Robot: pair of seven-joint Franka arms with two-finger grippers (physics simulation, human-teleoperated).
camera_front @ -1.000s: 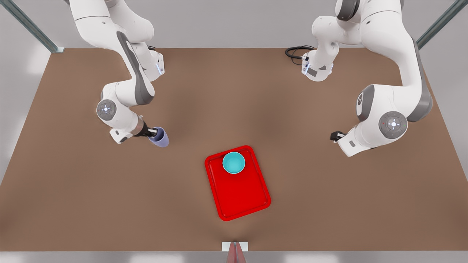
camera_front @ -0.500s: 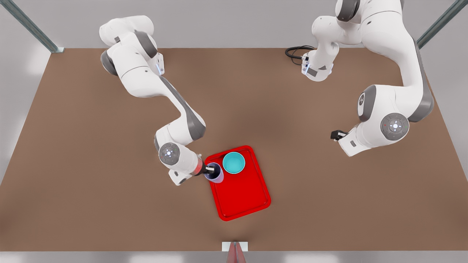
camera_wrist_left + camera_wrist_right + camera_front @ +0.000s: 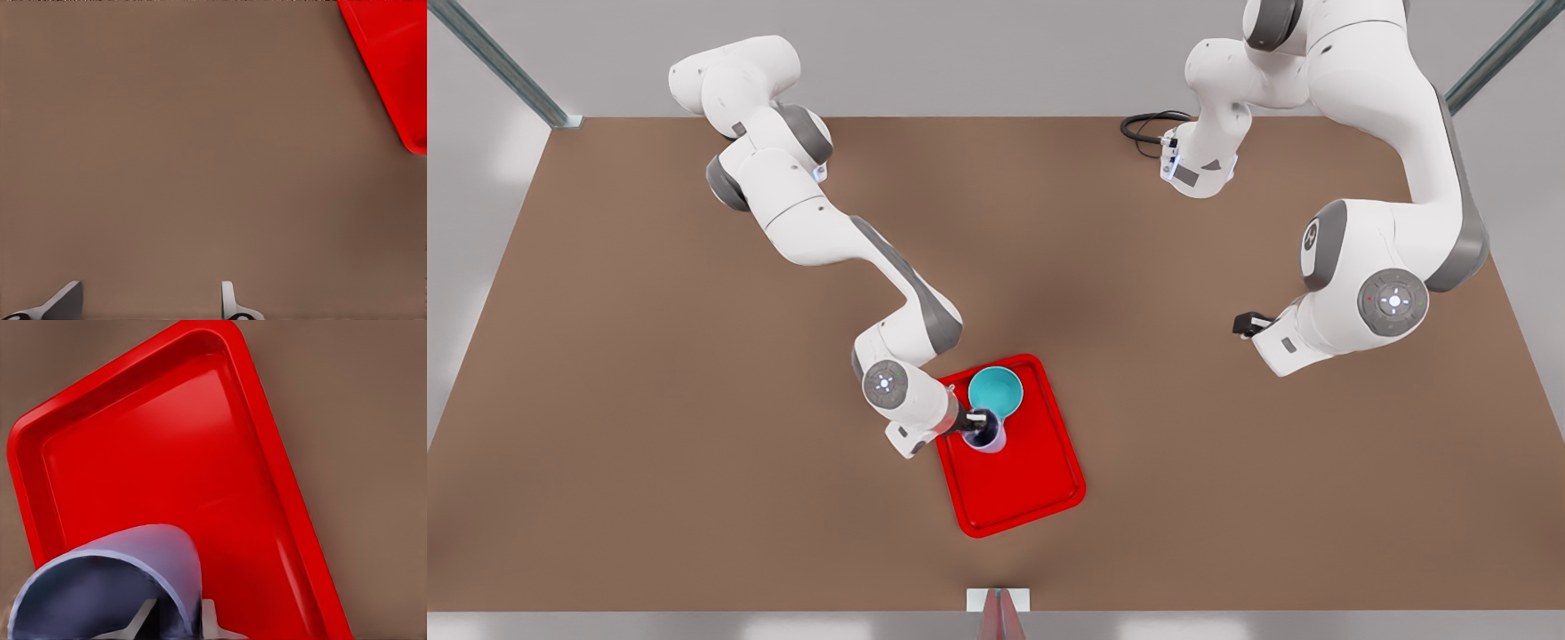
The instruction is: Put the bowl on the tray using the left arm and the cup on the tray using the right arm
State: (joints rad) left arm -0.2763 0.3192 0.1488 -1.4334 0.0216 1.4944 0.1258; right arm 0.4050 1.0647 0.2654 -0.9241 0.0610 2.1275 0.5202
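The red tray [image 3: 1014,484] lies near the table's front middle, and the teal bowl [image 3: 996,389] stands in its far end. Just in front of the bowl, over the tray, is the lavender cup [image 3: 991,436], with my right gripper [image 3: 980,421] shut on its rim, one finger inside and one outside. In the right wrist view the cup [image 3: 113,577] hangs tilted between the gripper's [image 3: 177,617] fingers above the tray's floor [image 3: 167,453]. My left gripper [image 3: 1240,324] waits open over bare table at the front view's right. Its wrist view shows the open gripper [image 3: 148,297] and a tray corner [image 3: 393,60].
A black cable [image 3: 1145,124] coils at the table's back edge by the left arm's base. A small white and red marker [image 3: 998,601] sits at the front edge. Brown table [image 3: 649,462] spreads wide on both sides of the tray.
My right arm has carried the cup from the front view's left side of the table onto the tray area, next to the bowl. The left arm has barely shifted.
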